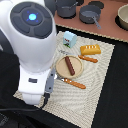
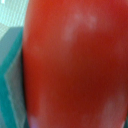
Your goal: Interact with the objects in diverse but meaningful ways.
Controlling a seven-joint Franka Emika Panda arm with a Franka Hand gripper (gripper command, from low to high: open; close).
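A red tomato (image 2: 75, 65) fills nearly the whole wrist view, pressed very close to the camera. A grey-teal shape shows at one edge of that view, and I cannot tell whether it is a finger. In the exterior view the arm's white body (image 1: 30, 45) hides the gripper and the tomato. A brown sausage stick (image 1: 69, 65) lies on the round tan plate (image 1: 77, 64). The golden-yellow bread loaf (image 1: 90, 49) sits beyond the plate, toward the exterior view's right. The pale-blue carton (image 1: 69, 39) stands upright next to the arm. Grey pots (image 1: 66, 9) (image 1: 90, 15) stand at the back.
A beige woven placemat (image 1: 95, 85) carries the plate and food. Orange-handled cutlery lies in front of the plate (image 1: 75, 83) and between the plate and loaf (image 1: 89, 59). A tan bowl (image 1: 123, 17) sits at the back, at the exterior view's right edge.
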